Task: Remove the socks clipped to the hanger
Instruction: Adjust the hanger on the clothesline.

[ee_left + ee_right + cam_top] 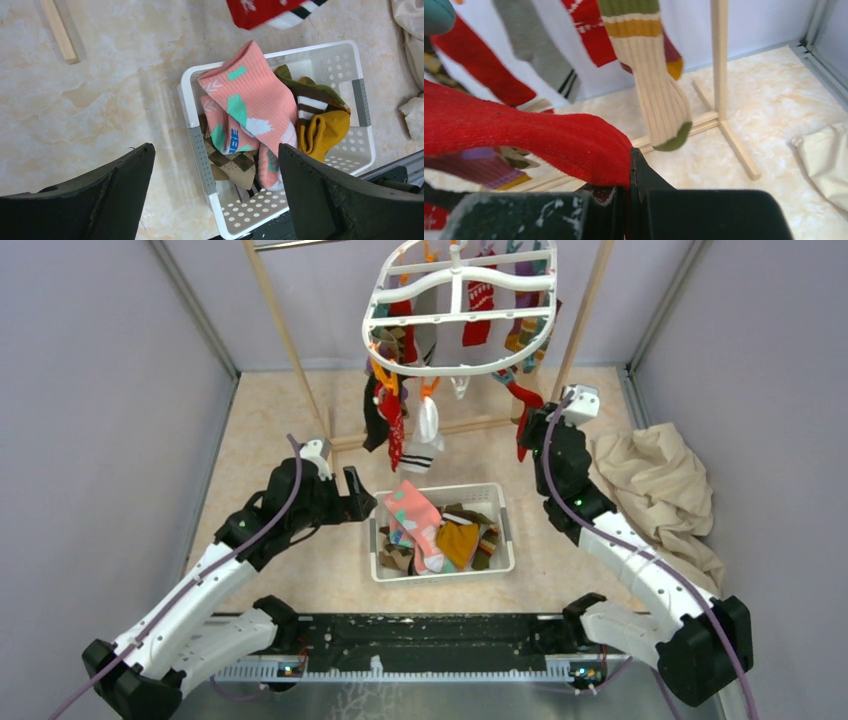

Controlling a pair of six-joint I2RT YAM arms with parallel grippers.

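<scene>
A white oval hanger [455, 315] hangs from a wooden rack [285, 330] over the far middle of the table [270, 440], with many socks [478, 315] dangling from its clips in red, grey, green and striped patterns. The right gripper [629, 170] is raised just under the hanger's right side, its jaws pressed fully together on the middle of a red sock [524, 135], which stretches away from the fingers towards the hanger. A teal clip holds that sock. The left gripper [215, 150] is spread as wide as it goes and holds nothing; it hovers over the left rim of a white slotted basket [470, 487] that sits at the middle of the table, near the front edge. The basket contains a pink sock [250, 95] with teal and white marks draped on top, a brown argyle sock [235, 162] and a mustard sock [325, 132]. A crumpled beige cloth [650, 480] lies by the table's right edge.
</scene>
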